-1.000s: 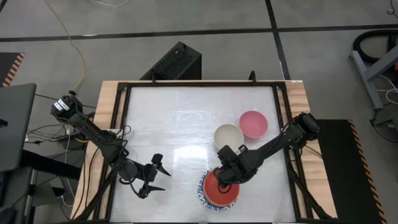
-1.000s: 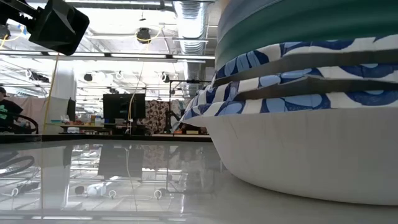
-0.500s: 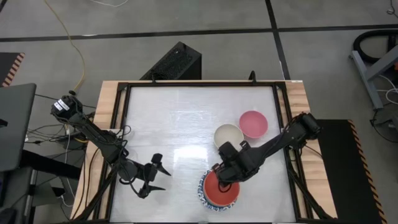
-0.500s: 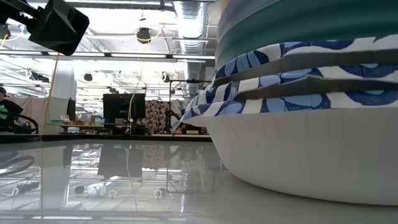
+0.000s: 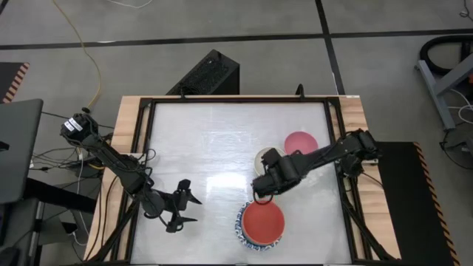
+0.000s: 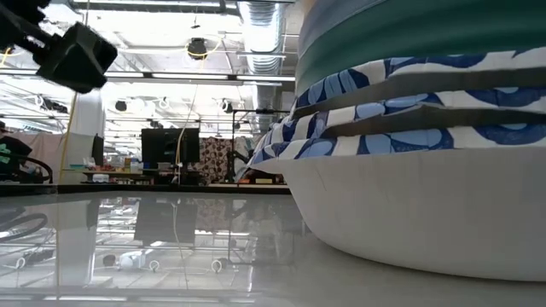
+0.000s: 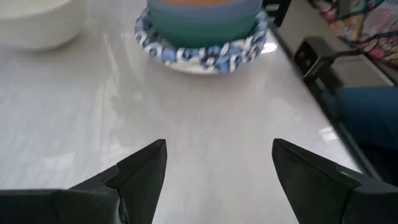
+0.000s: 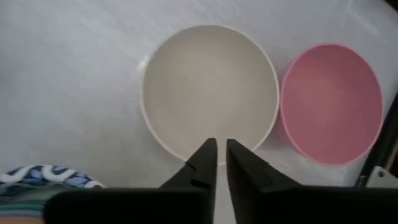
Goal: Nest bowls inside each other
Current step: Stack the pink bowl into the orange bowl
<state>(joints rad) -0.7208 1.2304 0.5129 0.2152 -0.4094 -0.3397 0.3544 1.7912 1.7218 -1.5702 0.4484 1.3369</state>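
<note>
Bowls nested in a stack (image 5: 260,224) sit near the worktop's (image 5: 214,140) front edge, a red bowl (image 5: 262,220) on top, a blue-patterned rim (image 5: 241,229) showing beneath it; the low view shows the stack (image 6: 426,136) close up, white at the base, with blue-patterned rims and a green band above; the left wrist view shows it (image 7: 202,28) farther off, blue and orange above a patterned rim. Behind the stack stand a cream bowl (image 8: 210,87) and a pink bowl (image 8: 329,102), side by side, just touching or nearly so. Right hand (image 8: 216,163) hangs over the cream bowl's near rim, its fingers almost together with a thin gap between them, grasping nothing. Left hand (image 7: 217,180) waits left of the stack over bare worktop, fingers spread wide, holding nothing.
</note>
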